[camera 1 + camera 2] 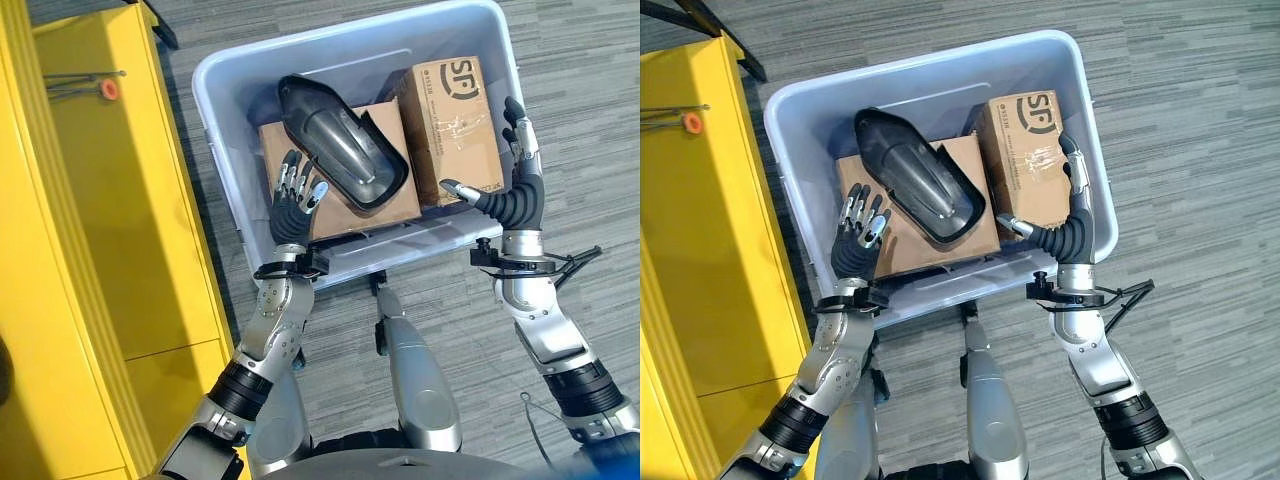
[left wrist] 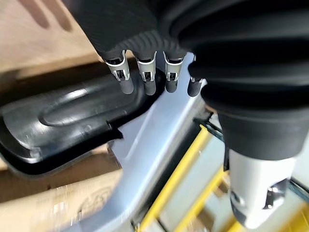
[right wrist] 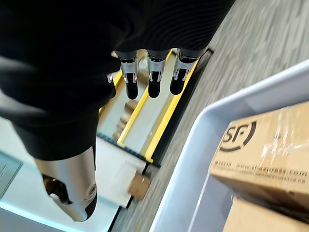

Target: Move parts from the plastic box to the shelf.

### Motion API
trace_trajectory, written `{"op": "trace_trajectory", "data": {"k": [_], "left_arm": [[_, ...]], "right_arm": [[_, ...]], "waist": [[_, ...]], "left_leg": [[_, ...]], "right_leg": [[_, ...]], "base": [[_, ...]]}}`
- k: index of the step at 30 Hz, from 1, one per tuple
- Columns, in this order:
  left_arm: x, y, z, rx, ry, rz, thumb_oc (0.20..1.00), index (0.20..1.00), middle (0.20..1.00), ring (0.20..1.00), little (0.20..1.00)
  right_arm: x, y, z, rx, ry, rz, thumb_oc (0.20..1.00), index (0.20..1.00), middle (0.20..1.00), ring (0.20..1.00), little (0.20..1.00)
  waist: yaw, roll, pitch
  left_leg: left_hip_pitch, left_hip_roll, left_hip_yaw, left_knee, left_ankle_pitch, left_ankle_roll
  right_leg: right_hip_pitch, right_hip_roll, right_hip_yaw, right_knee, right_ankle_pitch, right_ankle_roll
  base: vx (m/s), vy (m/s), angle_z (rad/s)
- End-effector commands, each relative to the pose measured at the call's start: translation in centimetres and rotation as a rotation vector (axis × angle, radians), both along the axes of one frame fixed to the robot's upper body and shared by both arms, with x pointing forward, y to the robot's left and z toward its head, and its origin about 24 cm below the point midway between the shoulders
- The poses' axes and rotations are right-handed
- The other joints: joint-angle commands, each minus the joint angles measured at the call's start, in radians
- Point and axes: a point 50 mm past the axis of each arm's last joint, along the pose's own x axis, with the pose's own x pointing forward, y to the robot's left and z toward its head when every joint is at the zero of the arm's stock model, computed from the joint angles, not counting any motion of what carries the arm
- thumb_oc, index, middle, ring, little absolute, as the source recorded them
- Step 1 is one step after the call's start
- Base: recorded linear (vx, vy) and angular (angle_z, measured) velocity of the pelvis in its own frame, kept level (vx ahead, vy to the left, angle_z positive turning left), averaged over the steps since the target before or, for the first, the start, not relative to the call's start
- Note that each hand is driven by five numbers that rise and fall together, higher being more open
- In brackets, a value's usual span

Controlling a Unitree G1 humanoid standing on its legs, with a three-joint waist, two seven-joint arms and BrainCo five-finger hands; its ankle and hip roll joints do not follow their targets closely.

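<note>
A black moulded plastic part (image 1: 345, 150) is being cradled diagonally atop a flat cardboard box (image 1: 340, 200) inside a pale blue plastic box (image 1: 930, 90), which is being kept on grey plank flooring (image 1: 1180, 150). At the part's 3 o'clock, a taller taped cardboard box (image 1: 1025, 160) is being stood upright against the bin's right wall. The left hand (image 1: 293, 205) is being held at the part's 8 o'clock, just above the flat cardboard, its fingers (image 2: 147, 79) straight and spread, nothing being grasped. The right hand (image 1: 1065, 215) is being raised at the bin's 4 o'clock corner, beside the taller box, fingers extended upward and thumb stretched toward the cardboard, nothing being gripped. A yellow shelf unit (image 1: 110, 230) is being shown along the bin's 9 o'clock side.
</note>
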Motion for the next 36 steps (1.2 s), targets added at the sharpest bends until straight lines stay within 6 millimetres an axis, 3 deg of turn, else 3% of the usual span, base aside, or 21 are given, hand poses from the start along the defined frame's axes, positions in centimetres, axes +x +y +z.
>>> {"op": "trace_trajectory", "data": {"k": [1,8,17,26,36], "left_arm": [[0.8,2.0,1.3,-0.022,-0.051,0.127,1.000,1.000,1.000,1.000,1.000],[2.1,3.9,1.2,-0.045,0.009,0.328,1.000,1.000,1.000,1.000,1.000],[3.7,4.7,1.3,-0.046,0.096,0.497,1.000,1.000,1.000,1.000,1.000],[4.7,4.3,1.5,-0.019,0.139,0.534,1.000,1.000,1.000,1.000,1.000],[6.0,2.3,-0.5,0.085,0.294,0.524,1.000,1.000,1.000,1.000,1.000]], "right_arm": [[0.0,0.1,2.1,0.071,-0.134,-0.007,1.000,1.000,1.000,1.000,1.000],[-0.1,0.4,2.0,0.099,-0.150,-0.015,1.000,1.000,1.000,1.000,1.000],[-0.2,1.0,2.1,0.120,-0.173,-0.002,1.000,1.000,1.000,1.000,1.000],[-0.5,1.2,2.2,0.123,-0.191,0.007,1.000,1.000,1.000,1.000,1.000],[-0.9,1.7,2.4,0.113,-0.215,0.024,1.000,1.000,1.000,1.000,1.000]], "waist": [[0.010,-0.047,-0.051],[-0.014,-0.077,-0.051],[-0.039,-0.109,-0.039],[-0.058,-0.121,-0.030],[-0.085,-0.131,-0.020]], "left_leg": [[0.156,0.049,0.003,0.005,-0.051,-0.076],[0.159,0.059,0.026,0.005,-0.049,-0.081],[0.154,0.065,0.042,0.005,-0.052,-0.085],[0.151,0.070,0.050,0.005,-0.059,-0.086],[0.142,0.071,0.055,0.005,-0.060,-0.085]], "right_leg": [[-0.054,0.039,0.036,0.143,0.027,0.044],[-0.072,0.056,0.052,0.141,0.037,0.042],[-0.096,0.072,0.066,0.137,0.046,0.040],[-0.111,0.080,0.070,0.138,0.045,0.040],[-0.135,0.089,0.086,0.136,0.053,0.037]], "base": [[0.01,-0.014,-0.10],[0.01,-0.005,-0.09],[0.00,-0.005,-0.06],[0.01,0.002,-0.04],[0.00,-0.004,-0.03]]}}
